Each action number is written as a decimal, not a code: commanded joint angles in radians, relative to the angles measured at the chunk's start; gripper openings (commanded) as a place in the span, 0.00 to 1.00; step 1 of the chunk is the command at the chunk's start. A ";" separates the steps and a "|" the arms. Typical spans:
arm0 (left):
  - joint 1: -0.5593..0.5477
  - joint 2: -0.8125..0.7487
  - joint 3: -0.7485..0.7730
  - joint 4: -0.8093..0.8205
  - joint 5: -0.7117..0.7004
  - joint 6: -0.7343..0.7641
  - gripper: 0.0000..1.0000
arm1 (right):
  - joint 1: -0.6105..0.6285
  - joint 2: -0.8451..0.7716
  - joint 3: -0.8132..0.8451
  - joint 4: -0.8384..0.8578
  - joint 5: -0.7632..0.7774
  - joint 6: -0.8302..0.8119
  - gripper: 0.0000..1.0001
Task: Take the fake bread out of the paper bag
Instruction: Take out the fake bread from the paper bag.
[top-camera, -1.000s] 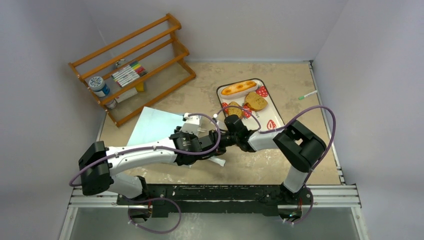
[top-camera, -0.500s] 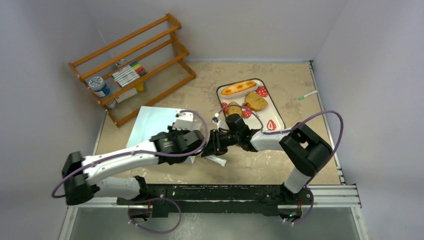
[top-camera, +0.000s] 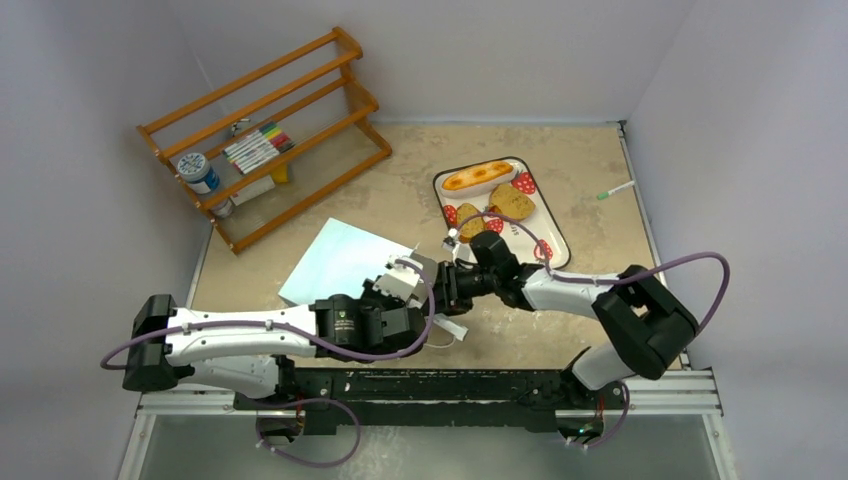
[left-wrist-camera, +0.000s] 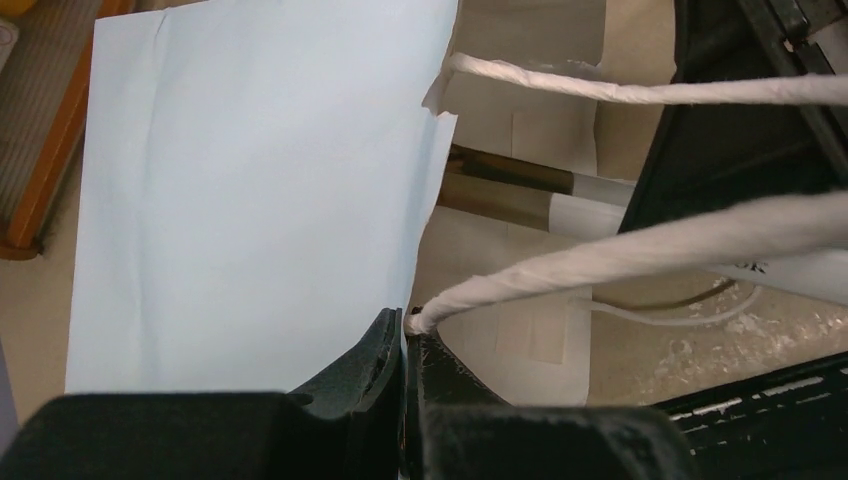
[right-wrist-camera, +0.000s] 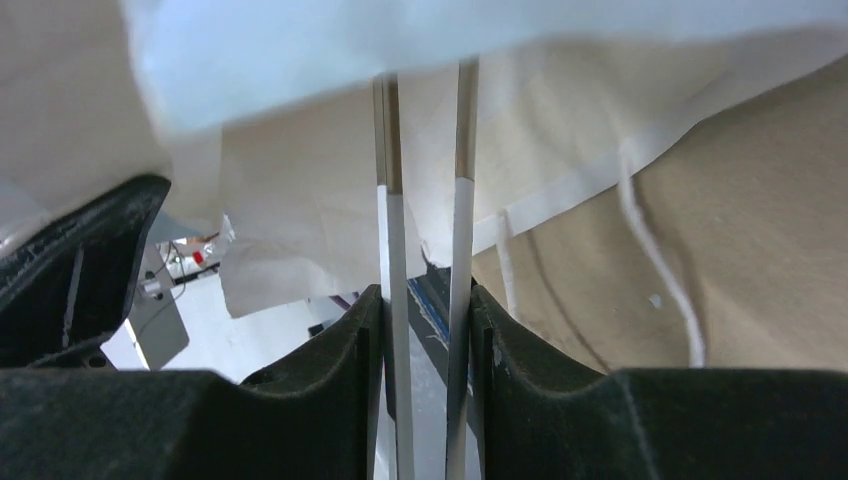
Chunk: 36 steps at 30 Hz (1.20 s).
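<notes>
The pale-blue paper bag (top-camera: 345, 262) lies flat on the table with its mouth toward the arms. My left gripper (left-wrist-camera: 405, 335) is shut on the bag's rim (left-wrist-camera: 425, 225), right beside a white cord handle (left-wrist-camera: 640, 92). My right gripper (right-wrist-camera: 425, 310) is shut on long metal tongs (right-wrist-camera: 392, 240), whose two arms reach into the bag's mouth (right-wrist-camera: 300, 210). The tongs (left-wrist-camera: 510, 195) also show inside the bag in the left wrist view. Fake bread lies on the tray: a golden loaf (top-camera: 478, 176) and toast slices (top-camera: 511, 202). Any bread inside the bag is hidden.
The white strawberry-print tray (top-camera: 545, 248) sits behind the right gripper (top-camera: 447, 288). A wooden rack (top-camera: 265, 135) with markers and a small jar stands at the back left. A pen (top-camera: 617, 189) lies near the right wall. The left gripper (top-camera: 420, 305) is close beside the right.
The left gripper went from open to shut, now pinching the bag's rim. The left arm swung lower and rightward, the bag turned and shifted right, and the right arm drew back to the right.
</notes>
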 joint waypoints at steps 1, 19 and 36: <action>-0.054 -0.025 0.027 0.043 -0.022 -0.052 0.00 | -0.039 -0.066 -0.027 -0.004 -0.062 -0.016 0.35; -0.067 0.007 0.081 -0.011 -0.051 -0.067 0.00 | -0.089 -0.235 -0.073 -0.072 -0.139 -0.029 0.39; -0.070 0.020 0.108 0.002 -0.103 -0.036 0.00 | -0.126 -0.308 -0.137 -0.179 -0.183 -0.087 0.42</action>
